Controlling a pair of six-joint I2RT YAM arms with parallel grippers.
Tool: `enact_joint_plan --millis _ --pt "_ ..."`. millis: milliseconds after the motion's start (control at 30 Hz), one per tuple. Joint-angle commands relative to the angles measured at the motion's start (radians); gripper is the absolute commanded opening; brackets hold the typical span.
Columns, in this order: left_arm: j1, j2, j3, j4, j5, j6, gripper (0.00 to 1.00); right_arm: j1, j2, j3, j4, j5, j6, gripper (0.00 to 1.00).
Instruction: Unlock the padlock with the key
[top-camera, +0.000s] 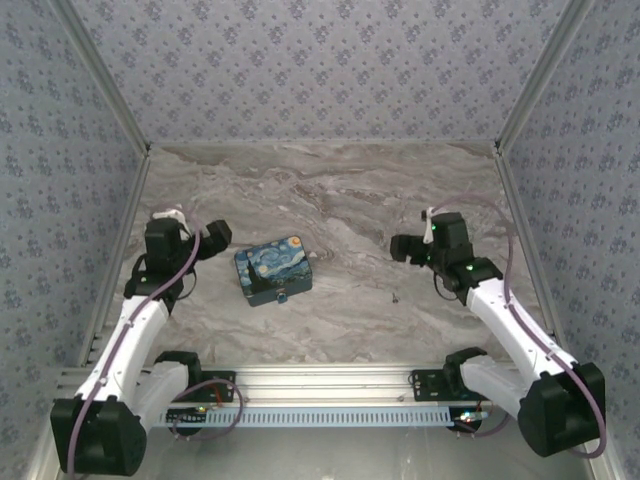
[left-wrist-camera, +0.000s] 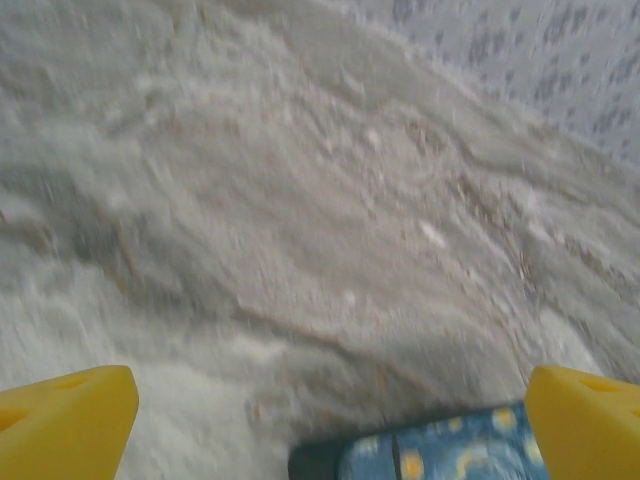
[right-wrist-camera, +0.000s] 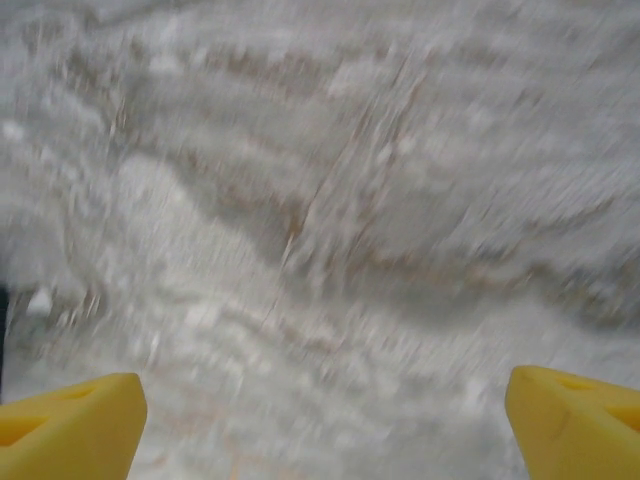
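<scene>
The padlock (top-camera: 284, 296) sits at the near edge of the starry box (top-camera: 272, 270), beside the left tool (top-camera: 214, 236). The key (top-camera: 396, 297) lies on the surface (top-camera: 340, 200) near the right tool (top-camera: 400, 247). Both tools are spread wide, holding and touching nothing.

Tiny padlock (top-camera: 283, 296) at the box's (top-camera: 273, 268) near edge — dark key (top-camera: 397, 297) speck lies well apart.

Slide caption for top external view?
Left gripper and right gripper, both open, flank the starry-night box; padlock at its near face, key to its right.
</scene>
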Motion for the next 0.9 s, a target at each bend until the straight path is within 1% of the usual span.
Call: enact_joint_plan --millis 0,133,167,300,433,533,633,800,867 --pt "-0.015 -0.034 0.029 -0.169 0.078 -0.078 0.99 0.074 0.006 0.005 -0.192 0.042 0.106 0.91" --pt "-0.049 -0.052 0.003 -0.17 0.125 -0.13 0.99 0.13 0.044 -0.032 -0.223 0.077 0.151 0.83" --pt "-0.068 -0.053 -0.001 -0.159 0.125 -0.139 0.99 0.137 0.059 -0.041 -0.225 0.082 0.162 0.8" --pt "-0.146 -0.029 -0.008 -0.083 0.086 -0.161 0.99 0.155 0.129 -0.062 -0.197 0.074 0.182 0.68" --pt "-0.222 0.028 0.02 -0.039 0.046 -0.16 0.99 0.171 0.202 -0.052 -0.182 0.081 0.196 0.57" --pt "-0.265 0.069 0.04 -0.03 0.021 -0.153 0.99 0.182 0.242 -0.051 -0.168 0.097 0.215 0.53" --pt "-0.288 0.092 0.048 -0.024 0.011 -0.15 0.99 0.19 0.277 -0.051 -0.152 0.095 0.226 0.51" --pt "-0.301 0.098 0.046 -0.023 -0.006 -0.147 0.99 0.205 0.342 -0.034 -0.15 0.1 0.233 0.45" --pt "-0.302 0.098 0.044 -0.025 -0.01 -0.144 0.99 0.213 0.36 -0.028 -0.152 0.106 0.239 0.45"
